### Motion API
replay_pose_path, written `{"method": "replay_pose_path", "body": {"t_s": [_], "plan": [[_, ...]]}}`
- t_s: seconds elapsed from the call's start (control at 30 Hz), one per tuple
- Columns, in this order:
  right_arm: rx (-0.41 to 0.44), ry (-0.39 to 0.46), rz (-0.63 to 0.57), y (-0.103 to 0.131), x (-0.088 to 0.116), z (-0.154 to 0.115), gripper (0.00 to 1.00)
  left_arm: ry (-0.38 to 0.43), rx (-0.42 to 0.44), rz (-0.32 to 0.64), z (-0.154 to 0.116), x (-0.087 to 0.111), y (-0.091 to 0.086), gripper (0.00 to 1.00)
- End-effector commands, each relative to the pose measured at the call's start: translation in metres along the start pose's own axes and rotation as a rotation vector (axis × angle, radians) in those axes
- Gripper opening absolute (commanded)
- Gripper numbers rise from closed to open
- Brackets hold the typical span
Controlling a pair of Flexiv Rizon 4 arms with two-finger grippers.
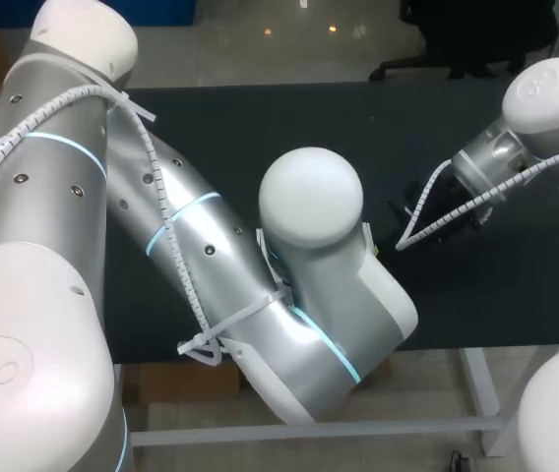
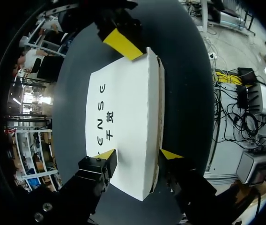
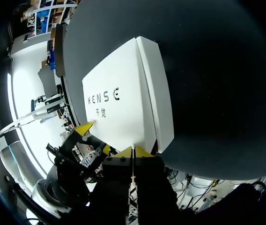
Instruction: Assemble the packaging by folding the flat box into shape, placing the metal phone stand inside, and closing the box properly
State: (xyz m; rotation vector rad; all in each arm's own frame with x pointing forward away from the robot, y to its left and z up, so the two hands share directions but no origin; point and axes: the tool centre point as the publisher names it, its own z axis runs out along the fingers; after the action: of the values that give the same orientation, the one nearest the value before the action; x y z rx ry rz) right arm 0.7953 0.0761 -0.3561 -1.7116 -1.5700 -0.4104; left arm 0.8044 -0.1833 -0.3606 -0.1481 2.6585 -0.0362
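Dark matte covering is seen on the table (image 1: 476, 295) in the head view, where the left arm (image 1: 191, 226) is extended past the middle and the right arm (image 1: 545, 108) enters from the far right. The white box (image 2: 123, 117) is hidden beneath the left arm there, and no metal phone stand can be made out. In the left wrist view the box's long axis is seen running straight ahead of the left gripper (image 2: 138, 154). Its fingers are part open with the box's near end between them, not yet closed, so the box is not held yet. In the right wrist view the right gripper (image 3: 134, 151) is set at a corner of the opposite end, its tips drawn together to a slit; whether cardboard is nipped cannot be told. The coming closure is judged to be the left gripper's, on the box's near end, with flat table shown alongside the box.
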Motion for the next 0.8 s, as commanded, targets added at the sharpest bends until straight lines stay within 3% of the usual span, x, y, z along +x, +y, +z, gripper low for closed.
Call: {"method": "replay_pose_path", "body": {"t_s": [0.03,0.6,0.8], "plan": [[0.004,0.005,-0.001,0.002,-0.001,0.001,0.00,-0.010,-0.001,0.001,-0.001,0.004,0.000,0.59],[0.006,0.005,0.001,0.002,-0.001,0.002,0.00,-0.042,0.033,-0.013,-0.017,0.006,0.007,0.55],[0.007,0.007,0.004,0.003,-0.002,0.003,0.00,-0.045,0.077,-0.059,-0.030,0.000,0.013,0.38]]}}
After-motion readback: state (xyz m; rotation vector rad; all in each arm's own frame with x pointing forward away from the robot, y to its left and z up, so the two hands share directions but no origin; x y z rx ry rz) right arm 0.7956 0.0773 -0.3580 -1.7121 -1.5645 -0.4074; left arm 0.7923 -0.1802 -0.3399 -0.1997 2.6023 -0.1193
